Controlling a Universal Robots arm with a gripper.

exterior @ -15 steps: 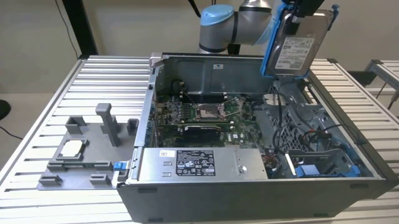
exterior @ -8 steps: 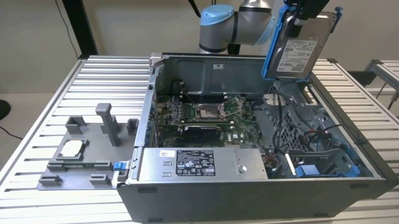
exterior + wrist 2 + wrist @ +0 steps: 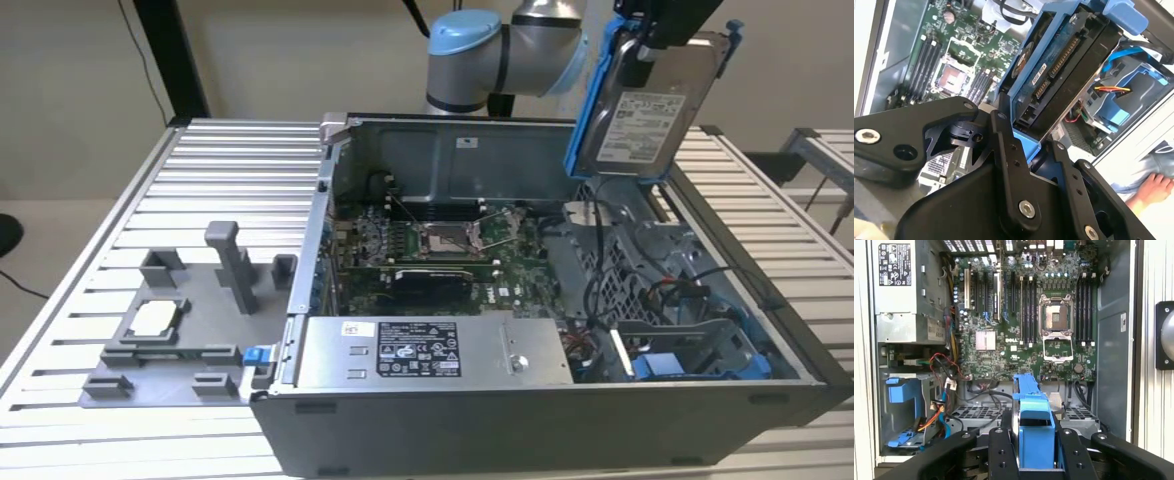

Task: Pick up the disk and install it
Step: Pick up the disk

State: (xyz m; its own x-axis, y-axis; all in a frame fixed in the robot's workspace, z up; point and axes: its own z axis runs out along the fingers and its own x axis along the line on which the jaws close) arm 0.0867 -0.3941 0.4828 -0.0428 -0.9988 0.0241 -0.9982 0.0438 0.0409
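Clamping tight on the disk [image 3: 643,110], your gripper [image 3: 1036,452] holds it upright above the far edge of the open computer case [image 3: 534,430]: pick-up done, you see, but not yet installed.

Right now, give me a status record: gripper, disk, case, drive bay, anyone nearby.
gripper: shut on disk
disk: in the air, on edge, over the open case; not installed
motherboard: exposed
drive bay: blue-lined, cables beside it
person: hand near the case
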